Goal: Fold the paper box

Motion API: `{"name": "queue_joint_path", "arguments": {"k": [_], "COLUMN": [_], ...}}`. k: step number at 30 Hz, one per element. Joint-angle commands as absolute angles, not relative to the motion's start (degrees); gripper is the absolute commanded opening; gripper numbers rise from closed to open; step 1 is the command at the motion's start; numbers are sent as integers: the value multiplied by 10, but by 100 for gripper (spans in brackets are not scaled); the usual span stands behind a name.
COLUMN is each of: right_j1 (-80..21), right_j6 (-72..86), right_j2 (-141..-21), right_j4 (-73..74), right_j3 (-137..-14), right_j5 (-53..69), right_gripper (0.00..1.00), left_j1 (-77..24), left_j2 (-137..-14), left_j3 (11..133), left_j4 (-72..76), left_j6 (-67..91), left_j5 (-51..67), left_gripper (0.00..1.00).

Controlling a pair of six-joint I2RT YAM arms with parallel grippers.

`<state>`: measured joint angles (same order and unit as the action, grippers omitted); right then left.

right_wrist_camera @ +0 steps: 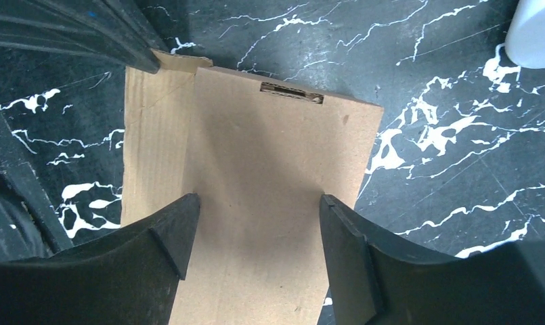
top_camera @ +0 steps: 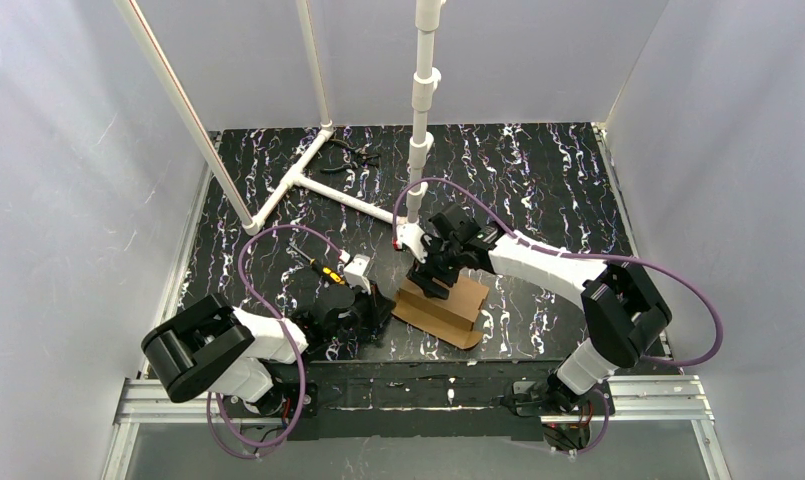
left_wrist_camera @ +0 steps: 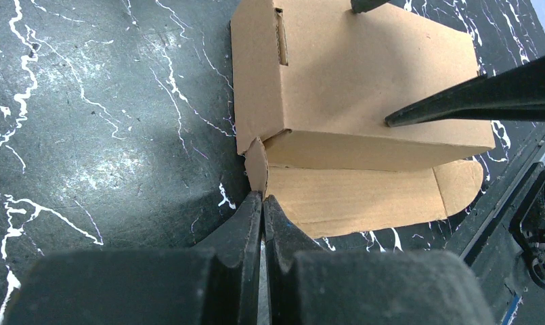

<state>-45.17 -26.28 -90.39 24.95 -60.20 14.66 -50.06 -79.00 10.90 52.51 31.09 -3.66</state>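
Note:
The paper box (top_camera: 448, 305) is a brown cardboard mailer, partly folded, lying on the black marbled table near its front edge. Its top panel (left_wrist_camera: 364, 74) has a slot; a rounded flap (left_wrist_camera: 459, 186) lies flat beside it. My left gripper (left_wrist_camera: 263, 198) is shut, with a small corner tab (left_wrist_camera: 256, 162) pinched between its tips. My right gripper (right_wrist_camera: 257, 200) is open above the box's top panel (right_wrist_camera: 269, 149), its fingertips (right_wrist_camera: 188, 203) spread across the panel. The left wrist view shows one of those fingers (left_wrist_camera: 459, 101) resting on the panel.
A white pipe frame (top_camera: 308, 180) lies at the back left, and an upright white pipe (top_camera: 421, 120) stands just behind the box. Pliers (top_camera: 353, 152) lie at the back. A yellow-handled tool (top_camera: 323, 268) lies near the left arm. The metal rail (top_camera: 418, 395) borders the table's front.

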Motion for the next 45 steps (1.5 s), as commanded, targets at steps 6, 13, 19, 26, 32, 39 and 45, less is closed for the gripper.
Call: {"name": "queue_joint_path", "arguments": {"k": [6,13,19,26,32,39,45], "right_j1": [-457,-457,-457,-458,-457,-458,-459], "right_j6": [-246,-240,-234,-229,-229,-230,-232], "right_j2": [-924,-938,-948,-962,-963,-962,-966], "right_j4": [217,222,221,226,230,231,235], "right_j3": [-587,-595,-596,-601,-602,-601,-603], "right_j5": [85,76,58,52,64,68,71], "right_gripper": [71,71,71,69,69,69,69], "left_j1": [-506,-507,-507,-506,-506,-506,-506], "left_j2": [-740,-727,-732,-746,-752,-732,-713], "left_j3": [105,92,76,72,86,106,131], "left_j4": [523,523,523,527,533,486,424], "left_j6": [258,219,232,271,238,209,180], "left_j5": [-24,-7,-23,-23,-2,-3,0], "left_gripper": [0,0,0,0,0,0,0]}}
